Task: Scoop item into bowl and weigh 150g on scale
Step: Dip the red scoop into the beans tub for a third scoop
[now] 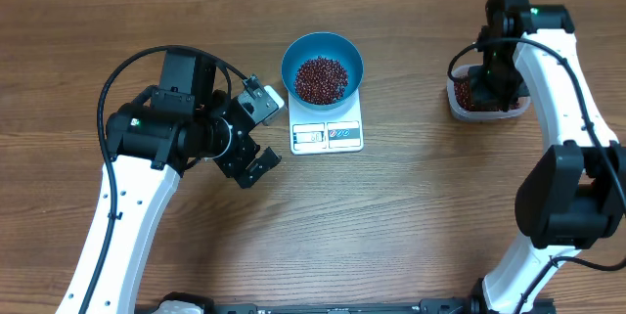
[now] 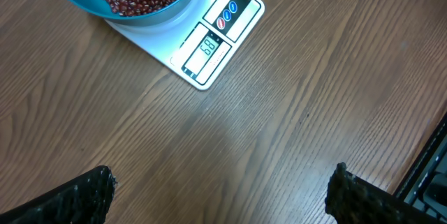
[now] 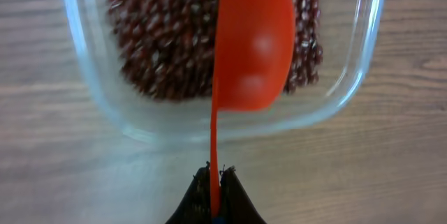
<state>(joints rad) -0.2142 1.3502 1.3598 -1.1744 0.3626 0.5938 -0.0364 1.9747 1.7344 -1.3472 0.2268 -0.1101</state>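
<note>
gap: tabletop (image 1: 411,187) between scale (image 1: 327,135) and tub (image 1: 456,107) | block: scoop (image 3: 251,42), apparently inside tub

One round, deep, bright blue bowl (image 1: 292,58). One small flat white square kitchen scale (image 1: 328,136). One clear rectangular plastic tub (image 3: 140,123). One orange-red plastic scoop (image 3: 251,42). Two white-and-black robot arms: left arm (image 1: 127,216), right arm (image 1: 562,79). Small dark red-brown beans (image 1: 321,78), too many to count, in two heaps. One brown wooden bench (image 1: 421,216).

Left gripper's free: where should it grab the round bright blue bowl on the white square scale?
Pinch the rim of the round bright blue bowl on its left side, nearest the open left gripper, coming from above with one finger inside. The bowl looks too wide to span, and the dark red-brown beans sit low, leaving that wall bare.
</note>
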